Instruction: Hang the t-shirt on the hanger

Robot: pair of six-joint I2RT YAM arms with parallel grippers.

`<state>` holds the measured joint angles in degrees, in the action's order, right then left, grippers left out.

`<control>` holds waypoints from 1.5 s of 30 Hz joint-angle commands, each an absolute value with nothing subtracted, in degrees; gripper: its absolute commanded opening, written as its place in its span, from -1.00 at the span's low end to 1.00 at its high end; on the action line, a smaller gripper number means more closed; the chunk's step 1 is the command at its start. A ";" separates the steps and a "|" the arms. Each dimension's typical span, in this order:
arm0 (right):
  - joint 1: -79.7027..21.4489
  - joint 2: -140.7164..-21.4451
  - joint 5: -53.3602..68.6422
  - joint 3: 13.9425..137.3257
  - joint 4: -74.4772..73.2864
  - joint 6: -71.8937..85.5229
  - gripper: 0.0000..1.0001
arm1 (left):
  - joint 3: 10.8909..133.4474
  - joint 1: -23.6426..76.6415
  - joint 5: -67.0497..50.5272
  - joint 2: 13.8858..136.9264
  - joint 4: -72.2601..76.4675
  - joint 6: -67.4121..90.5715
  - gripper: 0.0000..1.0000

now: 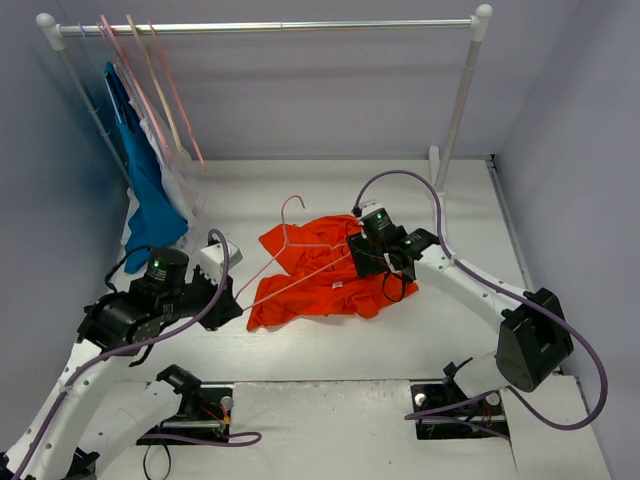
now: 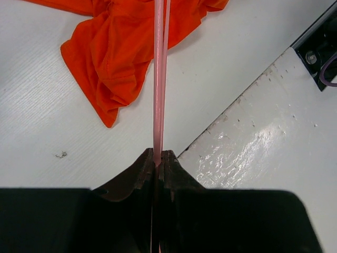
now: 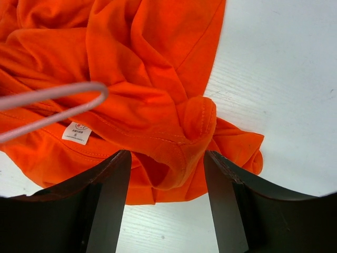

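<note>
Table edges: the table (image 1: 330, 345) is walled in on the left, far and right sides. The rack (image 1: 270, 27) stands along the far edge, with its right post well behind the right gripper (image 1: 365, 262).
Open room: bare white surface is seen from the shirt (image 1: 325, 275) to the right wall, and on the shirt's near side. At the far left, the blue garment (image 1: 150, 195) and the white garment (image 1: 178, 175) hang from the rack, near the left gripper (image 1: 232, 300).
Shirt: it lies crumpled at mid-table and is longer left to right than front to back.
Hanger: the hanger (image 1: 298, 282) is held up over the shirt's left half. Its long axis runs from near left to far right, and its hook is pointed toward the rack.
Left gripper: it is clamped on the hanger's left end, just off the shirt's left edge.
Right gripper: it is held over the shirt's right part with its jaws standing apart. Nothing is pinched.
Left wrist only: the fingers (image 2: 142, 174) are seen pressed together on the wire, which runs straight ahead over the cloth. The edge of a glossy board (image 2: 263, 142) is seen at the right.
Right wrist only: a raised fold of cloth is seen between the parted fingers (image 3: 110, 184). The label (image 3: 77, 133) lies just beyond the left finger, and the hanger's rounded right end is seen over the cloth beside it.
Not settled: whether the wire passes inside the neck cannot be told.
</note>
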<state>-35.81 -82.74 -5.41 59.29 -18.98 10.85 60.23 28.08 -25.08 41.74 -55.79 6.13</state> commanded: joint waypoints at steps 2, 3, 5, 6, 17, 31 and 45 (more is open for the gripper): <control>-34.19 -81.74 -6.07 61.87 -19.34 9.76 0.14 | 60.65 28.56 -28.39 40.87 -55.72 5.71 -1.00; -33.67 -82.09 -5.80 62.05 -19.86 9.49 0.10 | 60.56 28.65 -28.56 40.78 -55.98 5.80 -1.00; -33.49 -82.70 -5.63 62.57 -20.39 8.53 0.04 | 59.77 28.74 -28.48 40.34 -56.34 5.71 -1.00; -33.49 -83.05 -5.54 62.58 -20.48 8.35 -0.01 | 59.42 28.74 -28.22 40.25 -56.34 5.80 -1.00; -32.87 -84.11 -1.85 62.67 -21.01 7.03 -0.05 | 59.85 29.62 -29.27 39.90 -57.74 5.98 -1.00; -32.87 -80.24 -1.05 63.90 -23.46 3.52 -0.07 | 60.21 29.88 -28.65 40.61 -58.45 6.15 -1.00; -32.87 -82.35 3.43 61.17 -22.50 2.46 -0.09 | 61.00 29.88 -28.30 41.13 -58.45 5.98 -1.00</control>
<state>-33.30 -81.95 1.91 61.12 -22.61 3.36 58.15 29.63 -28.14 40.27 -60.31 6.20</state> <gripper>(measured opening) 0.459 0.063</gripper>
